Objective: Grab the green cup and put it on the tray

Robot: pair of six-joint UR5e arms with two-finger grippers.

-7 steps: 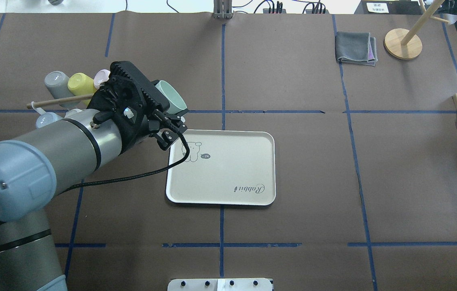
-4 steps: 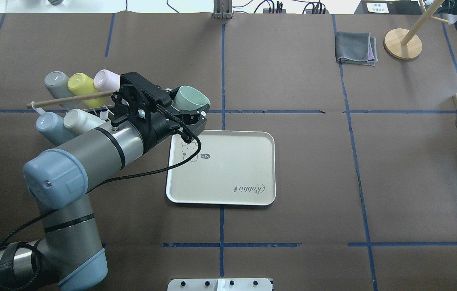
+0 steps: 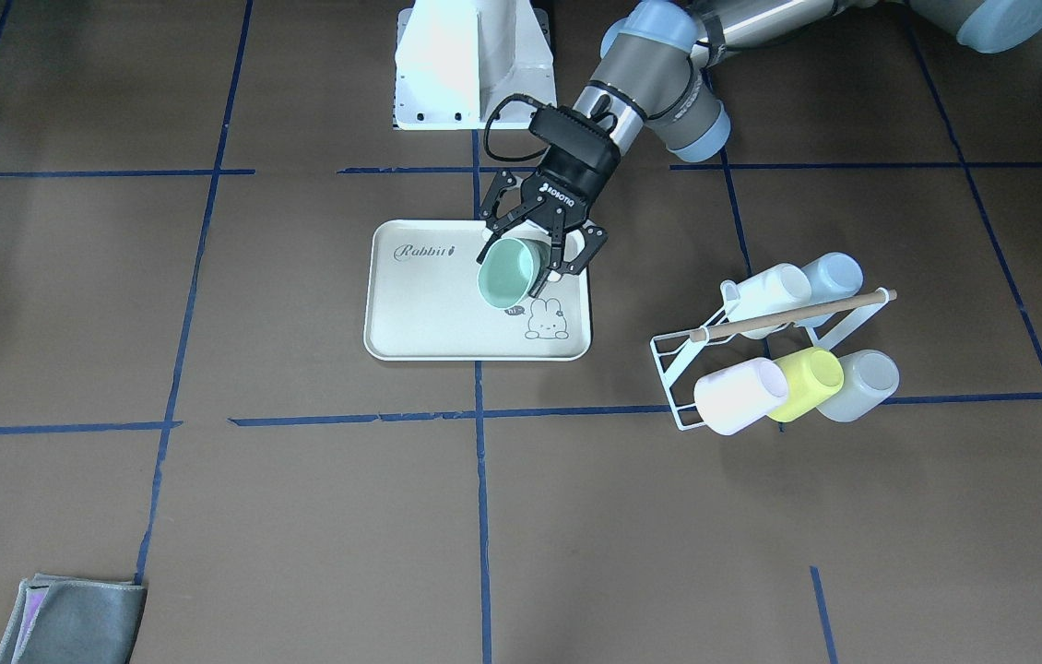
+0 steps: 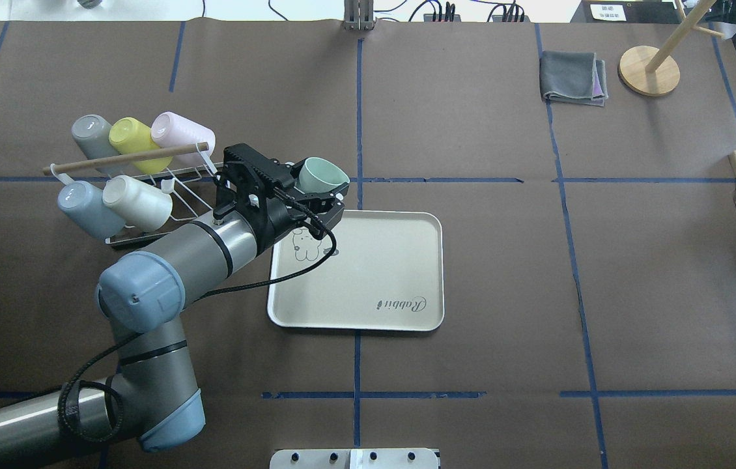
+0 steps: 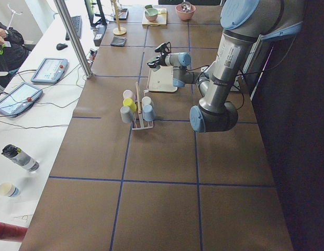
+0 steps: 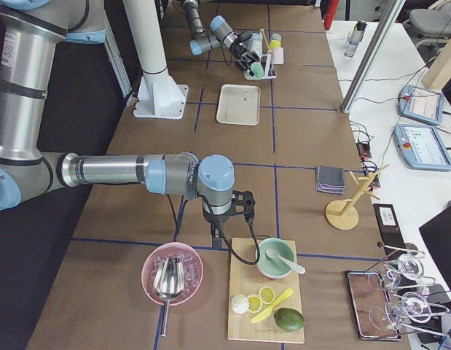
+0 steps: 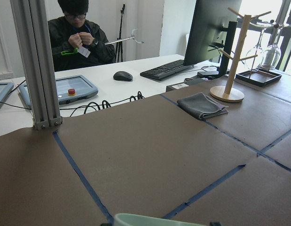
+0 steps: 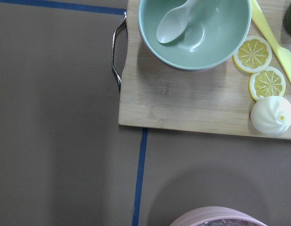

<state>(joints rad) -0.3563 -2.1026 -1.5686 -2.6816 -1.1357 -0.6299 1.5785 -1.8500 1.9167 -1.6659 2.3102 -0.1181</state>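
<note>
Holds green cup (image 3: 504, 275) in left hand (image 3: 527, 265), fingers closed on its sides | hangs over tray (image 3: 424, 318) near bunny drawing (image 3: 547, 321), not yet down | lies tilted, mouth pointing away from wrist | needs, likely, turning upright before lowering.

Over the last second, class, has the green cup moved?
Yes. In the overhead view the green cup, gripped by the left gripper, has shifted right, away from the cup rack and toward the tray.

Green cup (image 3: 504, 274) pale mint. Tray (image 3: 429, 309) cream, grey bunny drawing, "Rabbit" writing. Table (image 3: 300, 516) brown, blue tape lines. Cloth (image 4: 573, 77) grey.
</note>
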